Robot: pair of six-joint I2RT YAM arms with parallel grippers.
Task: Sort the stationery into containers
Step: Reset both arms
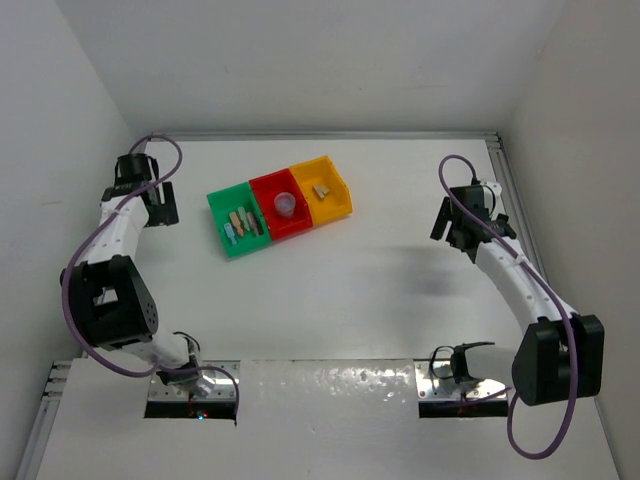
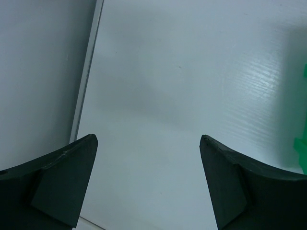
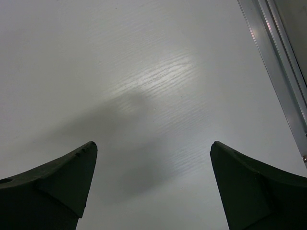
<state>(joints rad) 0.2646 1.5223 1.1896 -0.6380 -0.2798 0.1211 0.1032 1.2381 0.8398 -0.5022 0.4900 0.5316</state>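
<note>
White table (image 1: 350, 300), left pincer (image 2: 148, 139) wide apart, right pincer (image 3: 153, 143) likewise, both seemingly empty

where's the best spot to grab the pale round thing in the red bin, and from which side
Probably from straight above, closing the jaws across the curved sides of the pale round piece. It sits inside the open-topped red bin, whose walls block a sideways approach; its roundness suits any jaw angle.

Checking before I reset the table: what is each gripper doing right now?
The left two-finger gripper: open, holding nothing.
The right two-finger gripper: open, holding nothing.
</note>
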